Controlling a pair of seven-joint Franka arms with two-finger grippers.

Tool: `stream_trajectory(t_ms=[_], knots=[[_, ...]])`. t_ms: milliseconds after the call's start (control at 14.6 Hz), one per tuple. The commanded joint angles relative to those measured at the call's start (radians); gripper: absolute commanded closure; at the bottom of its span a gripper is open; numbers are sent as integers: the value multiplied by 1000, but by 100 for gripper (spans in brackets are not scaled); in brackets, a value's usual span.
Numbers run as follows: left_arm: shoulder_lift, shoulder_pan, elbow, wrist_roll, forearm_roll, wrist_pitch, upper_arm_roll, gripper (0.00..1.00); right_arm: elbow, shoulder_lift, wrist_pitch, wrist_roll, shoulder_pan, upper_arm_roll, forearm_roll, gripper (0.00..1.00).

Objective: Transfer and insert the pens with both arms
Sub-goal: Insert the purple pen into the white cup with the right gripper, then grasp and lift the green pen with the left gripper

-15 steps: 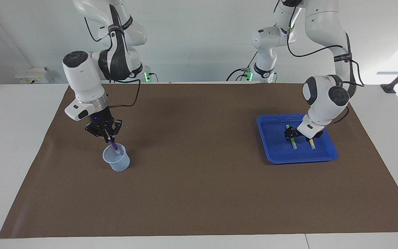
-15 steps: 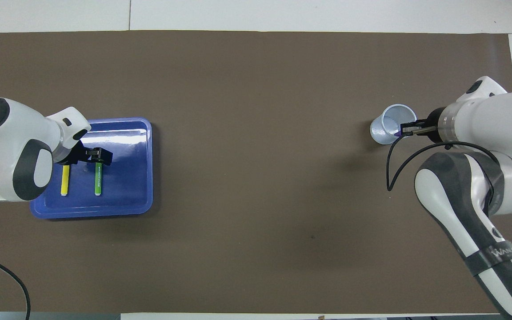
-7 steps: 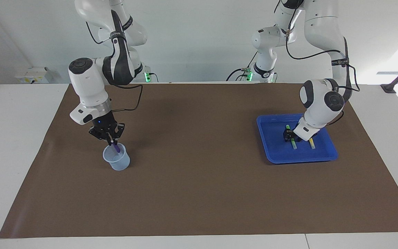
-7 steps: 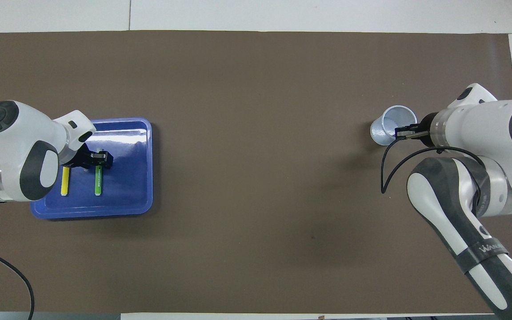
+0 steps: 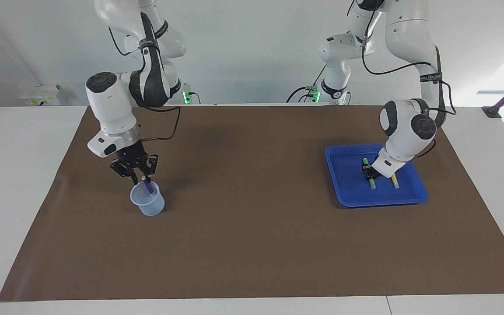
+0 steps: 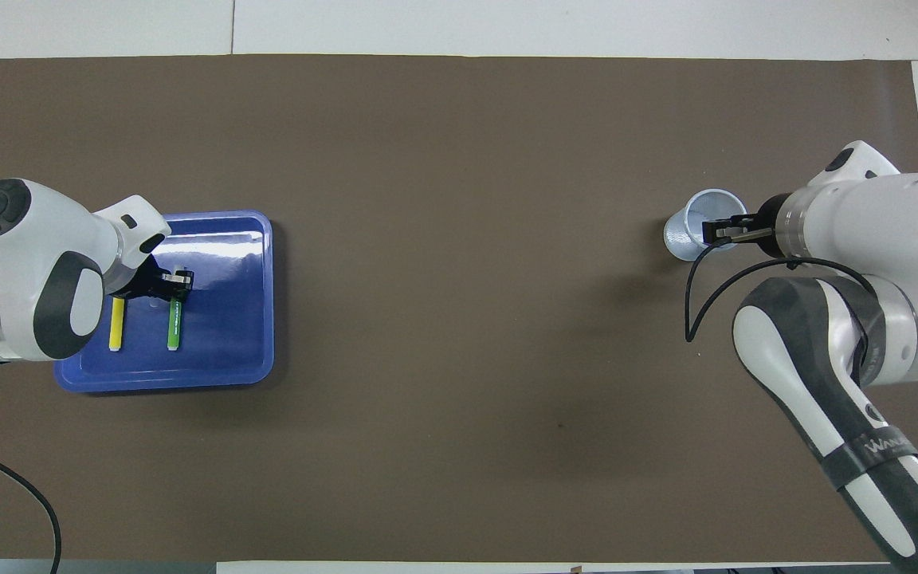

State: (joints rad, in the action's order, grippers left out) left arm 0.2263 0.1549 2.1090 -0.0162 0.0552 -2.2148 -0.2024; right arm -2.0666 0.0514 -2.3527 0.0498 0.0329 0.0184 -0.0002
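Right hand (image 5: 140,178) over cup (image 5: 148,200), fingers spread, purple pen (image 5: 148,187) may tip the cup; left hand (image 5: 370,173) clamped on green pen (image 5: 371,180) in tray (image 5: 348,199) may slip.

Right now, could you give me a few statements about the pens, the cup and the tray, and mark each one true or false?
1. The purple pen stands tilted in the clear cup. True.
2. The right claw is over the blue tray. False: it is over the cup, at the right arm's end of the table.
3. The yellow pen lies in the blue tray. True.
4. The green pen lies on the brown mat. False: it lies in the tray beside the yellow pen.
5. The left claw is low over the green pen. True.
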Motion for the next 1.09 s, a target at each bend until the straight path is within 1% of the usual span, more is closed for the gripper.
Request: stream_trajectory(t_ms=[0, 137, 274, 342, 479, 616, 821, 957, 1026], knots=[[19, 14, -6, 13, 5, -8, -6, 100, 104, -16, 148, 2, -7, 6, 0, 0], [19, 12, -68, 18, -59, 51, -5, 100, 193, -27, 287, -33, -14, 5, 0, 0], [19, 6, -189, 54, -110, 186, -5, 100, 294, -25, 427, -70, -18, 3, -1, 0], [19, 2, -243, 105, -135, 246, -6, 100, 339, -25, 490, -96, -18, 3, -3, 0], [19, -5, -334, 229, -231, 335, -9, 100, 376, -48, 591, -123, -18, 2, -7, 0], [7, -30, -392, 385, -323, 377, -12, 100, 376, -88, 636, -123, -19, 0, -18, 0], [4, -78, -497, 698, -451, 438, -14, 100, 382, -122, 684, -123, -18, -3, -18, 0], [-10, -83, -523, 880, -544, 446, -29, 100, 393, -125, 720, -122, -22, -8, -15, 0], [-22, -81, -526, 977, -582, 443, -55, 100, 393, -128, 725, -120, -27, -9, -15, 0]])
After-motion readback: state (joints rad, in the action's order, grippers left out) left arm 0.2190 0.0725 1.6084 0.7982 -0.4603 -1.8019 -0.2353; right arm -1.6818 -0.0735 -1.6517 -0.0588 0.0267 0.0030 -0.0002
